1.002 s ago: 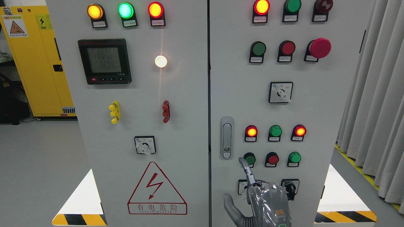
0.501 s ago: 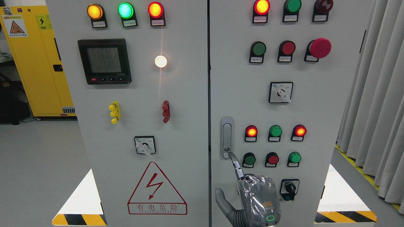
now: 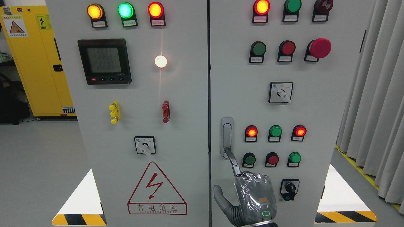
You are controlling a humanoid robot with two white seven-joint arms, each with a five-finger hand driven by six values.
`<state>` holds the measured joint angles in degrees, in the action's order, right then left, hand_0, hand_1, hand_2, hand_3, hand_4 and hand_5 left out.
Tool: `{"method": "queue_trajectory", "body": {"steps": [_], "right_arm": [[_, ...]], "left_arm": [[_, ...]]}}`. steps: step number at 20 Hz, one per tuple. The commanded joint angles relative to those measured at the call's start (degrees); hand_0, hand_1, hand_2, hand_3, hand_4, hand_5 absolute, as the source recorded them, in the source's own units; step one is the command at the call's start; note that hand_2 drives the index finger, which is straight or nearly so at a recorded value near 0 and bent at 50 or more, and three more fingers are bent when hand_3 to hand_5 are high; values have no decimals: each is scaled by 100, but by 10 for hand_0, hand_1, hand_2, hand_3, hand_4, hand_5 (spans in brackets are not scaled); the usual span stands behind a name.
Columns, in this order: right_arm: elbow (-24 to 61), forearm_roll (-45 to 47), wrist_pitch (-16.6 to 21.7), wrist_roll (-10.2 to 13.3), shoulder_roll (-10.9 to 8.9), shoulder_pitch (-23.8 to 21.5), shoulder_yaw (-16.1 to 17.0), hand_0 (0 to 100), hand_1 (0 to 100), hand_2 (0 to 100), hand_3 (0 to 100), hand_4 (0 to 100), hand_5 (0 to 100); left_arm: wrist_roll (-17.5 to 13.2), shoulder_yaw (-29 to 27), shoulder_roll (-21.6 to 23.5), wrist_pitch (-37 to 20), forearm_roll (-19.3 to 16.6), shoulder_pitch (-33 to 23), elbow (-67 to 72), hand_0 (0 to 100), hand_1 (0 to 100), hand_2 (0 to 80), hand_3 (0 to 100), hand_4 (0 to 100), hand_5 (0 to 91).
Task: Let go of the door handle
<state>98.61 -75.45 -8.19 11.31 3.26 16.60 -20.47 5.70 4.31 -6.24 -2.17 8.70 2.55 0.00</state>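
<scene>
Head camera, square-on to the cabinet front

A single view looks straight on and tilted down at the grey electrical cabinet (image 3: 189, 94), near enough that its two doors fill most of the width and its top and bottom edges are cut off. The seam between the doors (image 3: 209, 78) runs just right of centre. Past the cabinet's left edge shows a yellow cabinet (image 3: 34, 63); past its right edge, grey curtains (image 3: 378, 94). The robot's right hand (image 3: 252, 195) enters at the bottom edge.

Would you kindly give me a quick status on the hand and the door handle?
Right hand index fingertip at the door handle lower button, other fingers curled, holding nothing. Handle flush, door shut. Left hand out of view. Nothing in the way.
</scene>
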Motion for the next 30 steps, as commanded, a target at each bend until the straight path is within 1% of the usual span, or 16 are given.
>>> {"method": "queue_trajectory", "body": {"steps": [1, 6, 19, 22, 30], "right_arm": [[-289, 13, 2, 21, 96, 115, 87, 477, 420, 0, 1000, 1000, 1000], [-351, 13, 2, 21, 140, 177, 96, 474, 418, 0, 1000, 1000, 1000], [-412, -5, -7, 3, 140, 186, 96, 479, 417, 0, 1000, 1000, 1000], [-412, 30, -121, 3, 140, 186, 70, 480, 417, 0, 1000, 1000, 1000], [-412, 57, -121, -14, 140, 168, 52, 483, 416, 0, 1000, 1000, 1000]], "left_arm": [[1, 0, 0, -2, 0, 0, -70, 120, 556, 0, 0, 0, 0], [1, 0, 0, -2, 0, 0, -70, 120, 556, 0, 0, 0, 0], [1, 0, 0, -2, 0, 0, -70, 120, 556, 0, 0, 0, 0], [1, 0, 0, -2, 0, 0, -70, 120, 556, 0, 0, 0, 0], [1, 0, 0, -2, 0, 0, -70, 120, 556, 0, 0, 0, 0]]}}
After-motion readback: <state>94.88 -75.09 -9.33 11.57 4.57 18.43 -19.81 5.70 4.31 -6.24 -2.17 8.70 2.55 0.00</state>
